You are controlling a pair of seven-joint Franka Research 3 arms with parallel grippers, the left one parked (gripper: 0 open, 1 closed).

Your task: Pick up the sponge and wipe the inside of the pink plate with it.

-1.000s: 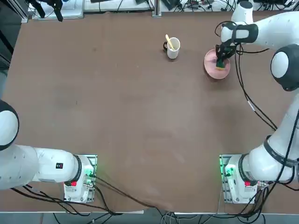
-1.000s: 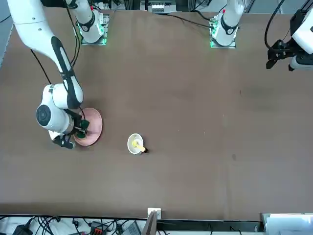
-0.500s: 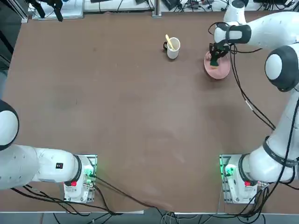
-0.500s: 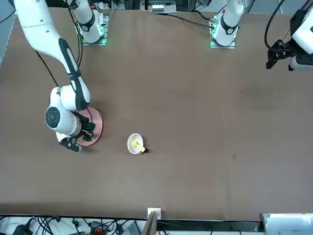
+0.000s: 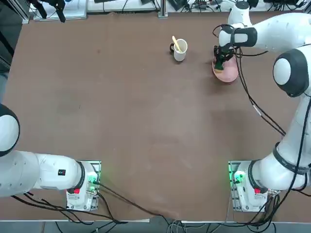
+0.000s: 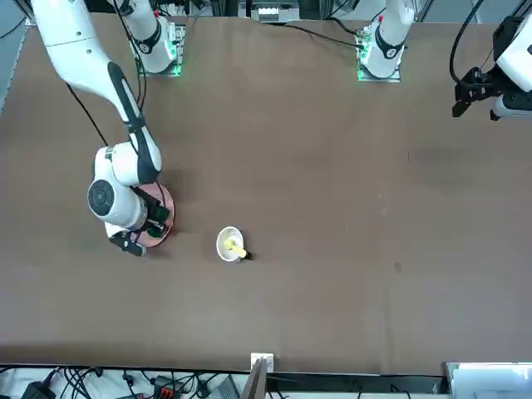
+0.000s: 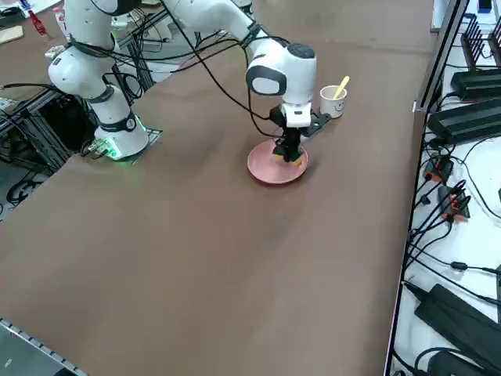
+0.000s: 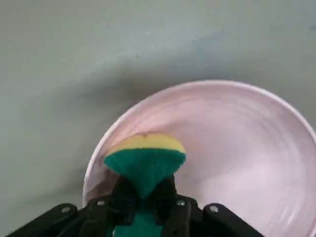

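While pinching the sponge (image 8: 144,160), right tool (image 8: 143,202) | sponge's yellow face on pink plate (image 8: 232,148) near its rim | tabletop (image 5: 146,121)

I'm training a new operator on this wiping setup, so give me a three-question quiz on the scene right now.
1. True or false: the right gripper is shut on the small green-and-yellow sponge.
2. Where is the sponge? A) beside the white mug B) over the round pale pink plate, near its rim C) on bare table
3. What stands inside the white mug?

Key: 1 true; 2 B; 3 a yellow stick.
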